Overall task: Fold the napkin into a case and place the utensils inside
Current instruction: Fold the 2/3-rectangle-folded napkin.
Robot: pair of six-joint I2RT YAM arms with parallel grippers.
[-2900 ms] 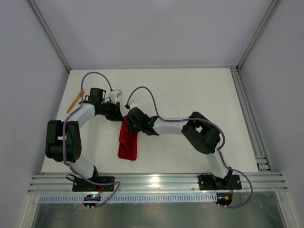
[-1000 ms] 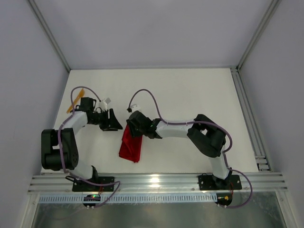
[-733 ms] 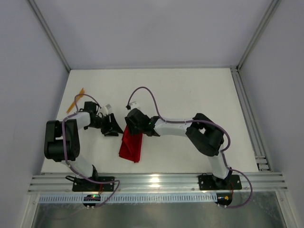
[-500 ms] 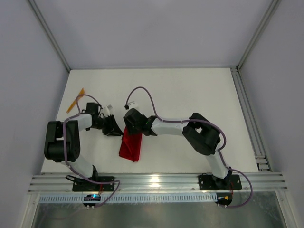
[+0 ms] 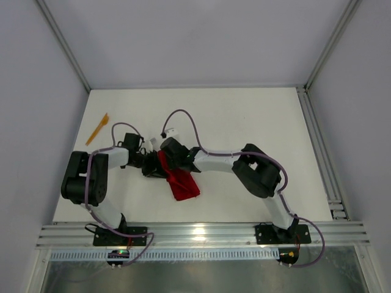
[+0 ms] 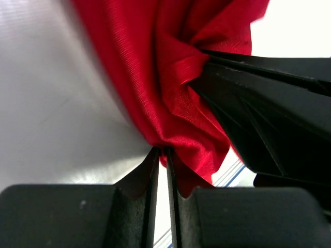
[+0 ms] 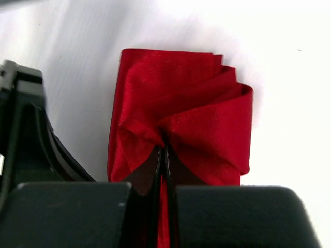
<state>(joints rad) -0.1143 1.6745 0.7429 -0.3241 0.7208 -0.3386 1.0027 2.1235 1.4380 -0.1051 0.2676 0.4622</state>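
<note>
Napkin (image 5: 182, 182): bright red, plain, unpatterned, with a fine ribbed sheen in the weave.
Utensils (image 5: 98, 129), far left of the napkin: orange.
Surface (image 5: 244, 116): plain white.
Left tool (image 6: 161, 157) and right tool (image 7: 164, 152): matt black.
Arms (image 5: 214, 160), either side of the napkin: white links, black joints.
Cables (image 5: 183, 116): mauve.
Rail (image 5: 201, 231), near side of the napkin: bare silver metal.

Bright, diffuse light; faint shadows, some blur close up.
The top view is sharp, its white table (image 5: 244, 122) evenly lit, with glare on the metal rail (image 5: 201, 232). In the left wrist view the napkin (image 6: 155, 77) smears along its left edge and the table falls grey; the right wrist view washes out white at right.
</note>
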